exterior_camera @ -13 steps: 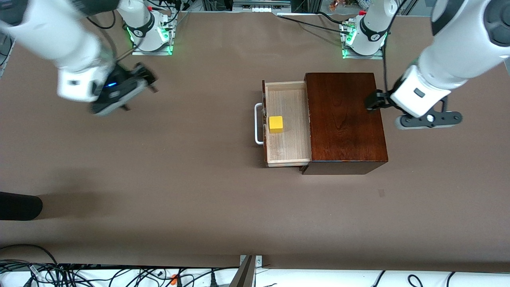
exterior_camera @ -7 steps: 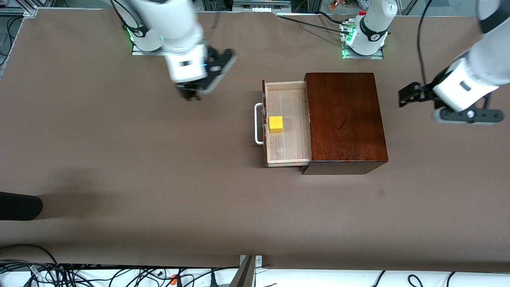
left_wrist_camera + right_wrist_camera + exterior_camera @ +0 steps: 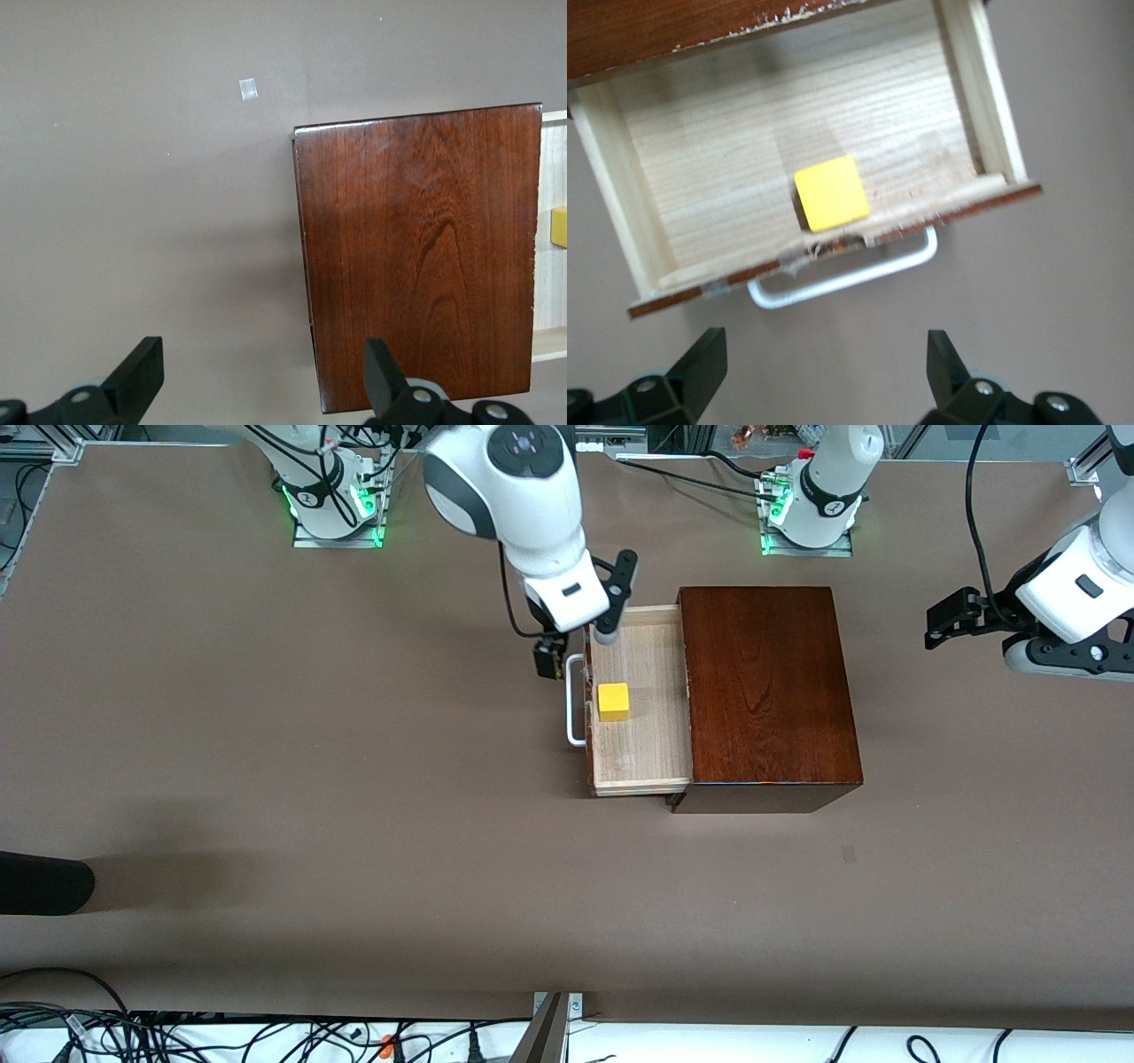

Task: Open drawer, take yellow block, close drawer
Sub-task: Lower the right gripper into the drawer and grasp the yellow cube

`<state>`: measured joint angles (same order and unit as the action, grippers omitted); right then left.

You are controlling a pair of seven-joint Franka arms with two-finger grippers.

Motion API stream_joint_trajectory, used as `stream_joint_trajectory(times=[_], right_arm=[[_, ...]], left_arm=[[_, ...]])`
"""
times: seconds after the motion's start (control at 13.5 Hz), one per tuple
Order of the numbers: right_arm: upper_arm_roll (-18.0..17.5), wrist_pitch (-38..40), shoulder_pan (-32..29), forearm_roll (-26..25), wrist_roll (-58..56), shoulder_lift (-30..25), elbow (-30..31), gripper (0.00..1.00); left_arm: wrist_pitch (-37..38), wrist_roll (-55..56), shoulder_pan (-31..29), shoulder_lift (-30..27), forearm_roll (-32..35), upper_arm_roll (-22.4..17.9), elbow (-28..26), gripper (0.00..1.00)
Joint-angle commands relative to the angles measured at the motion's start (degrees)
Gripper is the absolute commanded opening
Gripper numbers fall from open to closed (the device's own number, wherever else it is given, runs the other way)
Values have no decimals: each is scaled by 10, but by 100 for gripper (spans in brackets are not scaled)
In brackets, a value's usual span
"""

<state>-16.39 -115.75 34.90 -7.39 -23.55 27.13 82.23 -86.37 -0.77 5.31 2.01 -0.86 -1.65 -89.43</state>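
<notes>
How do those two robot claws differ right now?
The right gripper hangs over the open drawer's handle end, close to the yellow block; the left gripper is out over bare table past the wooden box. The right points down at the drawer; the left points down too. Both are open and empty.

yellow block cut by left wrist view edge, drawer mostly out of frame there
</notes>
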Motion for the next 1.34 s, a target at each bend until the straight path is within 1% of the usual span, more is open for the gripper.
stream_joint_trajectory(times=[0.0,0.07,0.3,0.45,0.74,0.82,1.26], right_arm=[[5,0,15,-9,-28,51,-57,100],[6,3,19,-16,-29,61,-67,100],[7,2,29,-42,-39,77,-68,100],[7,-1,32,-47,-48,92,-74,100],[10,-1,58,-67,-47,159,-142,100],[9,-1,60,-79,-48,172,-156,100],[9,-13,61,-89,-64,190,-164,100]], left_arm=[[6,-14,8,-10,-13,-8,6,100],[11,-20,8,-11,-13,-6,7,100],[12,-38,2,-10,-13,-7,9,100],[11,-37,1,-10,-13,-7,10,100],[11,-30,2,-7,-12,-5,16,100],[11,-30,4,-6,-9,-3,15,100],[9,-34,2,-4,-5,-4,17,100]])
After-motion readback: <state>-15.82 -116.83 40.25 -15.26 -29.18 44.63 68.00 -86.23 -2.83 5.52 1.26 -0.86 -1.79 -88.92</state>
